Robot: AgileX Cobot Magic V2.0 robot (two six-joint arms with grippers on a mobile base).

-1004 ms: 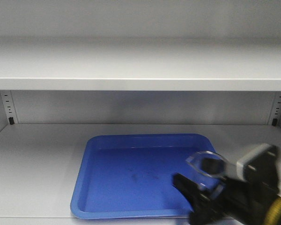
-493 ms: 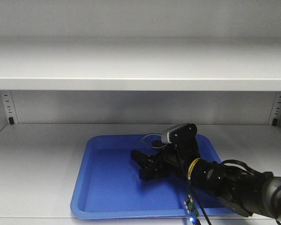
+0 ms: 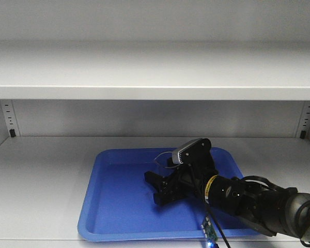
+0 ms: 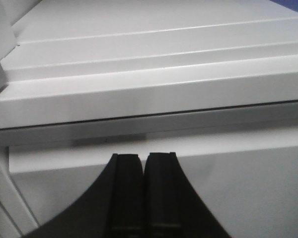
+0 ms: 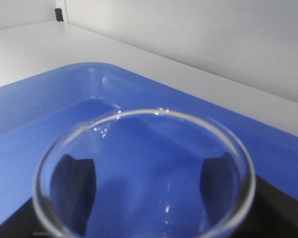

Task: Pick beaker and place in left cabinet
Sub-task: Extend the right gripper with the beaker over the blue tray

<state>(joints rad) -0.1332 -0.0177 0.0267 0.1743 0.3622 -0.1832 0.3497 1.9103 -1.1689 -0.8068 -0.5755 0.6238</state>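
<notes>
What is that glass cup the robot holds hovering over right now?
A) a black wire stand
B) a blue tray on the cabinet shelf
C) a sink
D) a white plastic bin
B: the right wrist view shows the beaker between the right end effector fingers, with the blue tray on the cabinet shelf beneath it.

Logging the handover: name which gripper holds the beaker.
The right gripper: its pads flank the beaker above the blue tray. The left gripper is shut, empty.
</notes>
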